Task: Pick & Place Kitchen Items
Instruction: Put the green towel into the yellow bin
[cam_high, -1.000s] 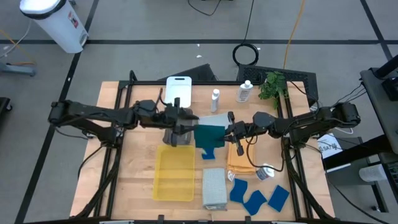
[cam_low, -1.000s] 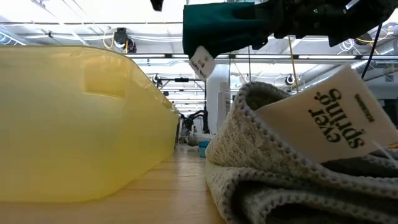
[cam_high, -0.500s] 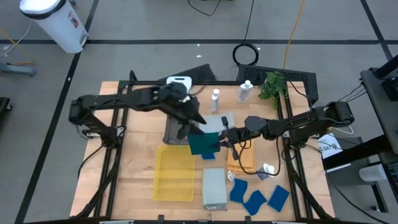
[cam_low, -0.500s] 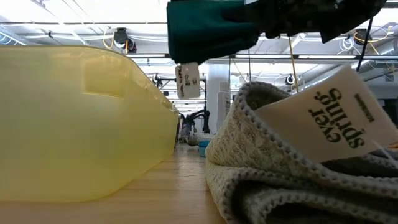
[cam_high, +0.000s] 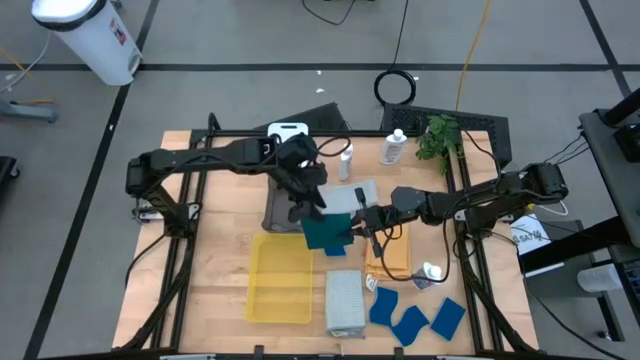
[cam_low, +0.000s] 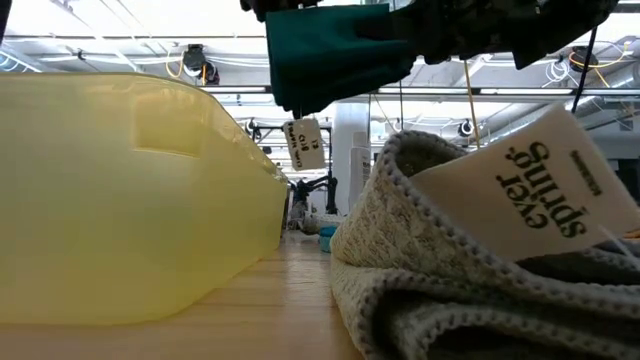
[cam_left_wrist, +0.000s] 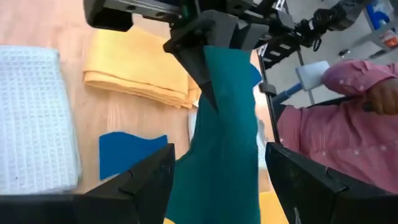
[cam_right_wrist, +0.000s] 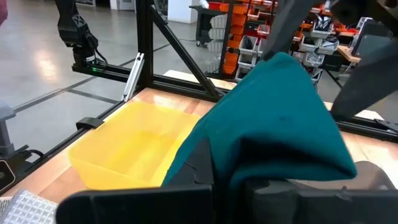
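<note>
The right gripper (cam_high: 352, 224) is holding the dark teal cloth (cam_high: 326, 231) clamped in its jaws, in the air just past the near-right corner of the grey tray (cam_high: 277, 207) and beside the far-right end of the yellow tray (cam_high: 281, 277). A second ago the cloth was hanging further back and to the right of the grey tray; it is now sitting closer to the yellow one, so a placement there looks likely. The left gripper (cam_high: 305, 199) has come down and turned and is now poised with jaws spread on either side of the cloth's upper edge, touching or nearly so. Whether it is about to take over the cloth is unclear. The low view is cutting off most of the left gripper; the right gripper, the cloth and its dangling tag (cam_low: 302, 143) are showing there.
</note>
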